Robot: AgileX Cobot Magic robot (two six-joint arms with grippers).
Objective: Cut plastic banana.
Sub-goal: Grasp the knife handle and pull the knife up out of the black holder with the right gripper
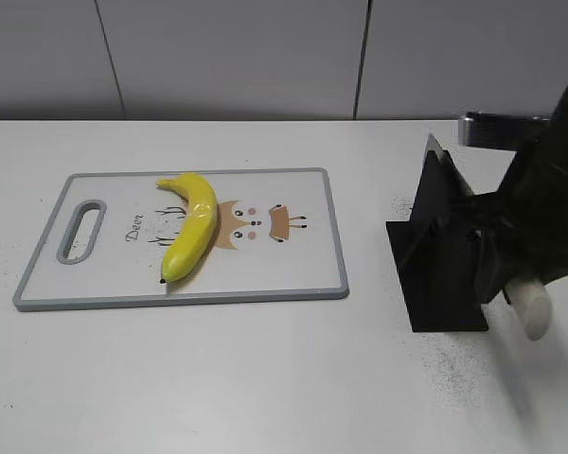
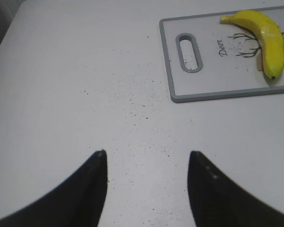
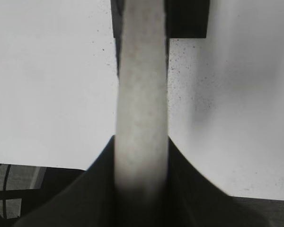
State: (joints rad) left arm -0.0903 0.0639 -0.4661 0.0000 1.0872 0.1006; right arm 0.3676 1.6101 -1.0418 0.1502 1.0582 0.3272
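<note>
The plastic banana (image 1: 191, 227) is glossy yellow and lies on the white, grey-rimmed cutting board (image 1: 308, 274), near its middle. It also shows in the left wrist view (image 2: 267, 35), at the top right. My right gripper (image 3: 142, 158) is shut on the white handle of a knife (image 3: 141, 94). In the exterior view this gripper (image 1: 516, 284) is at the black knife stand (image 1: 440, 255), right of the board, with the handle's end (image 1: 537, 310) sticking out below it. My left gripper (image 2: 146, 153) is open and empty over bare table, left of the board (image 2: 217, 97).
The black stand has a flat base and an upright part. Dark specks dot the white table around it. A grey wall runs along the back. The board has a handle slot (image 1: 81, 230) at its left end.
</note>
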